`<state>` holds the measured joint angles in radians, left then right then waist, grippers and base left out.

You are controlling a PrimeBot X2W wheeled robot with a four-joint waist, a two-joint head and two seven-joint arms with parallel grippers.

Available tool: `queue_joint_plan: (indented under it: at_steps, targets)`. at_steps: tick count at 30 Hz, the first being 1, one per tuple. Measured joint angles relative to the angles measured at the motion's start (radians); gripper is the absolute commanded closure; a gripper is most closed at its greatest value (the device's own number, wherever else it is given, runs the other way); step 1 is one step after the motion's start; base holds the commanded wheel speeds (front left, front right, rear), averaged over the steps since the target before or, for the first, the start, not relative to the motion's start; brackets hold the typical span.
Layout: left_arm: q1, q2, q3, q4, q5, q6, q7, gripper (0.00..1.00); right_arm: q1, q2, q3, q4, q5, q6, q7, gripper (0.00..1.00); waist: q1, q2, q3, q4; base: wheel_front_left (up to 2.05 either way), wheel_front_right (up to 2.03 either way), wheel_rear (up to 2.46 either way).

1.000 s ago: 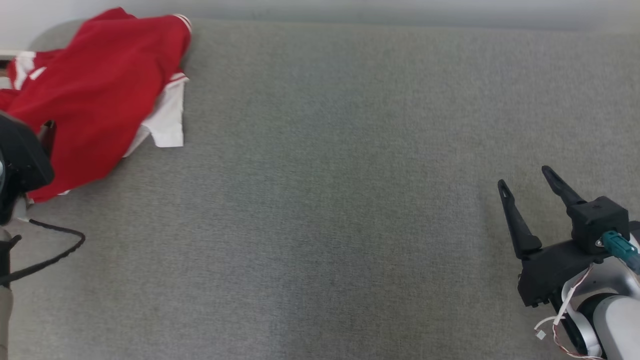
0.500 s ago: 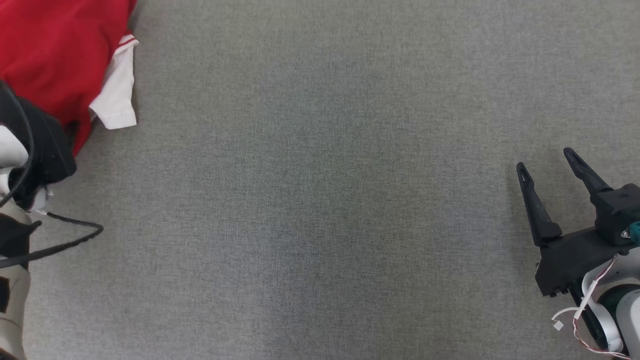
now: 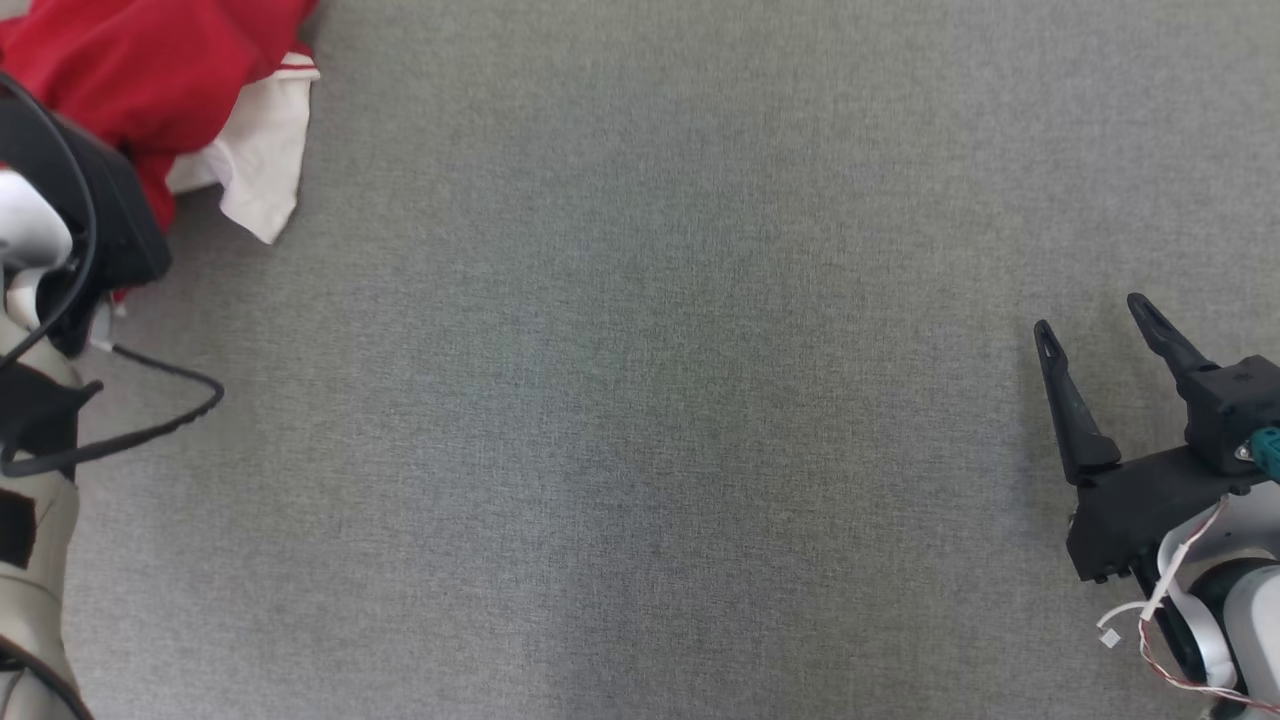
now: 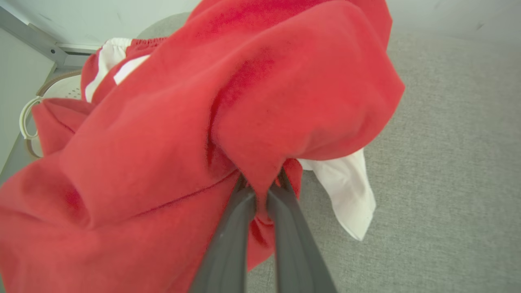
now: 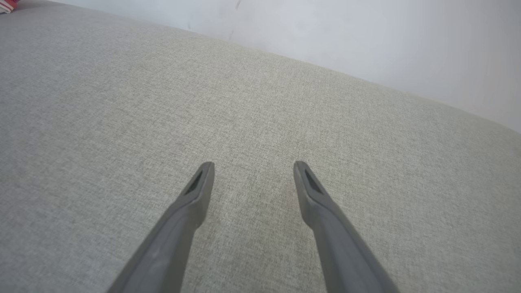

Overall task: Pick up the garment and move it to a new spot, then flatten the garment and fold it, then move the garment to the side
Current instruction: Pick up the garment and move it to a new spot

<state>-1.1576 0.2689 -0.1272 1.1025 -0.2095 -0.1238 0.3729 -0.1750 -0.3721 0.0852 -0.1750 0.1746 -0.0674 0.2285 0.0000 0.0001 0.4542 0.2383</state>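
Fig.: my left end effector, spread one second ago, now pinches red fold of garment bunched just beyond it. Grasp made; I judge lift comes next. Idle right end effector spread, well apart.

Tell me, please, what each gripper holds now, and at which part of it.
The left gripper is shut on a bunched fold of the red garment, pinched between its fingertips. The right gripper is open and holds nothing.

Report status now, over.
Left gripper shut on red garment. Right gripper open, empty, above grey surface. No obstacle seen.
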Motion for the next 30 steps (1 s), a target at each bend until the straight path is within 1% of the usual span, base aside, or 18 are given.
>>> queue_joint_plan:
  at_steps: [3,5,11,17,22,30]
  targets:
    - [-0.018,-0.009,-0.004,-0.002,-0.001,0.0,-0.04,1.0,-0.012,0.015,0.001,0.034,0.009,0.0,-0.01,0.0,0.0,0.0,-0.02,0.001,0.0,0.0,0.0]
    - [-0.034,-0.029,0.008,-0.004,-0.017,0.0,-0.063,1.0,-0.026,0.028,0.006,0.056,0.016,0.0,-0.019,0.0,0.0,0.0,-0.037,0.001,0.0,0.0,0.0]
    - [-0.057,-0.07,-0.023,-0.032,-0.025,-0.001,-0.133,1.0,-0.043,0.075,0.024,0.124,0.047,0.0,-0.047,0.0,-0.0001,-0.0001,-0.096,-0.012,0.0,0.0,0.0]
    - [-0.052,-0.124,-0.119,-0.122,-0.101,-0.001,-0.195,1.0,-0.044,0.123,0.045,0.18,0.061,0.0,-0.082,0.0,-0.0001,-0.0001,-0.151,-0.047,0.0,0.0,0.0]
    - [-0.008,-0.165,-0.211,-0.216,-0.191,-0.001,-0.216,1.0,-0.046,0.148,0.052,0.228,0.072,0.0,-0.107,0.0,-0.0001,-0.0001,-0.183,-0.093,0.0,0.0,0.0]
    - [0.15,-0.18,-0.365,-0.375,-0.299,-0.001,-0.229,1.0,-0.05,0.171,0.051,0.284,0.088,0.0,-0.154,0.0,-0.0002,-0.0001,-0.227,-0.179,0.0,0.0,0.0]
